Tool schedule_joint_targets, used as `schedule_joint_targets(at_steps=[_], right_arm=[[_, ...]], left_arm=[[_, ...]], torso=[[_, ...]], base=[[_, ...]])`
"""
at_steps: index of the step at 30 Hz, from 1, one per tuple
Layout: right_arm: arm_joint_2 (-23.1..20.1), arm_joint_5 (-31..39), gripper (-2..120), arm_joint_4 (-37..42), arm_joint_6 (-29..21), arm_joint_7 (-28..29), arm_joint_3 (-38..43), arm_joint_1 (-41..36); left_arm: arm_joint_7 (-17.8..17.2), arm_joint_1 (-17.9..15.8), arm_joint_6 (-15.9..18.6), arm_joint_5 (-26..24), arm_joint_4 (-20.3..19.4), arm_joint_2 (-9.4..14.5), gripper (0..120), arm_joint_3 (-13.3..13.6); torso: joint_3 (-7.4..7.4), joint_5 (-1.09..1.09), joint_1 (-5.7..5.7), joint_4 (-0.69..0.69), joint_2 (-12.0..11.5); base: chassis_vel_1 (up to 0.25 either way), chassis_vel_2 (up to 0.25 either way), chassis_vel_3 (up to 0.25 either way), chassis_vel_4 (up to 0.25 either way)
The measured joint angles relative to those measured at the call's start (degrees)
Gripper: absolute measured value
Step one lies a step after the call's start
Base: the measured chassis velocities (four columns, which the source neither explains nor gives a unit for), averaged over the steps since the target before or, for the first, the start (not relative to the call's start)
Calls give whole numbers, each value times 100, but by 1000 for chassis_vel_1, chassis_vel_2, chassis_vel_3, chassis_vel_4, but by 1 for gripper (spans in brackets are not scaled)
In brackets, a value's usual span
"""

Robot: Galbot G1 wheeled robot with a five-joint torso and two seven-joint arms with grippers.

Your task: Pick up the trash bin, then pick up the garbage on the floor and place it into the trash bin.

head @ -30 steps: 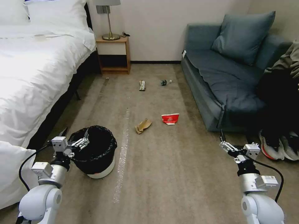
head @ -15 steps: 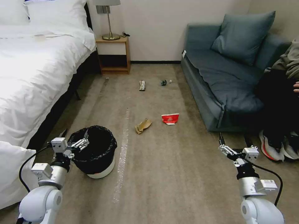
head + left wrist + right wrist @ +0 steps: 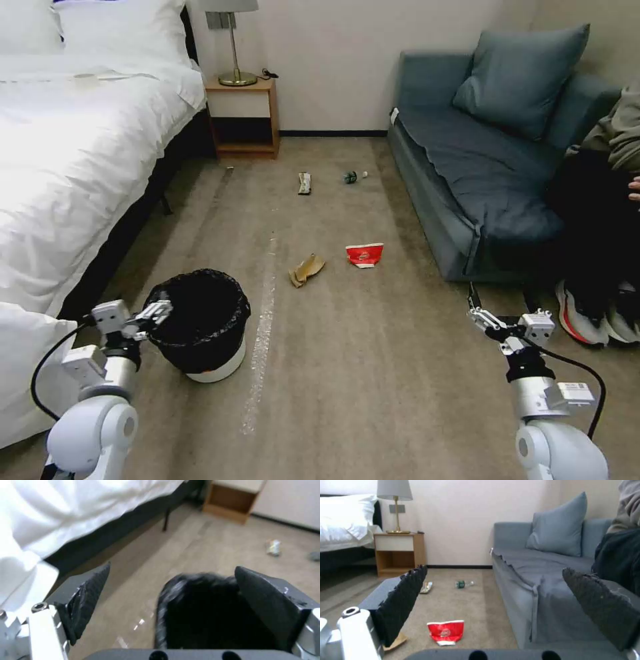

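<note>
The trash bin point(image 3: 200, 323), white with a black bag over its rim, stands on the carpet at the near left. My left gripper point(image 3: 152, 311) is open at the bin's near-left rim. In the left wrist view the bin point(image 3: 206, 615) lies between the spread fingers point(image 3: 90, 597). The garbage lies farther ahead: crushed red cup point(image 3: 365, 255), brown paper point(image 3: 305, 269), snack wrapper point(image 3: 305, 183) and bottle point(image 3: 352, 177). My right gripper point(image 3: 499, 308) hangs open and holds nothing at the near right. Past it the right wrist view shows the cup point(image 3: 446, 631) and bottle point(image 3: 464, 583).
A white bed point(image 3: 67, 167) runs along the left and a wooden nightstand point(image 3: 243, 117) with a lamp stands at the back wall. A blue sofa point(image 3: 480, 173) lines the right, with a seated person's legs and shoes point(image 3: 600, 313) close to my right arm. Open carpet lies between.
My left gripper has dropped lower and drawn back from over the bin's opening to its near-left rim. The right arm has barely moved.
</note>
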Motion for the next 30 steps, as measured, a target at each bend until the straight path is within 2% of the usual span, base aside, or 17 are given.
schedule_joint_targets(at_steps=[1,5,6,11,13,15,27,30], right_arm=[[11,-13,100,-2,4,-1,-5,-2],[25,-21,100,-1,13,-2,-7,-5],[37,-28,100,3,47,-6,-7,-28],[46,-33,100,20,109,-33,17,-93],[45,-33,100,30,146,-53,30,-116],[44,-34,100,44,146,-53,9,-112],[44,-70,100,154,99,-47,-264,-35],[44,-66,100,134,123,-57,-249,-60]], left_arm=[[-231,-94,275,-265,69,38,100,-10],[-399,-213,542,-544,188,57,100,-8],[-495,-408,701,-682,421,55,100,1],[-583,-730,921,-915,742,43,100,-2],[-606,-986,1127,-1284,951,62,100,-7],[-614,-1073,1221,-1447,1007,73,100,-8],[-691,-1261,1390,-1688,1408,48,100,-38],[-653,-1384,1390,-1721,1672,47,99,-66]], torso=[[0,1,0,0,0],[0,1,0,0,0],[0,-1,0,0,0],[0,0,0,0,0],[0,0,0,-1,0],[0,0,0,-2,0],[0,0,0,0,0],[0,0,0,0,0]], base=[[0,0,0,0],[0,0,0,0],[0,0,0,0],[0,0,0,0],[0,0,0,0],[0,0,0,0],[0,0,0,0],[0,0,0,0]])
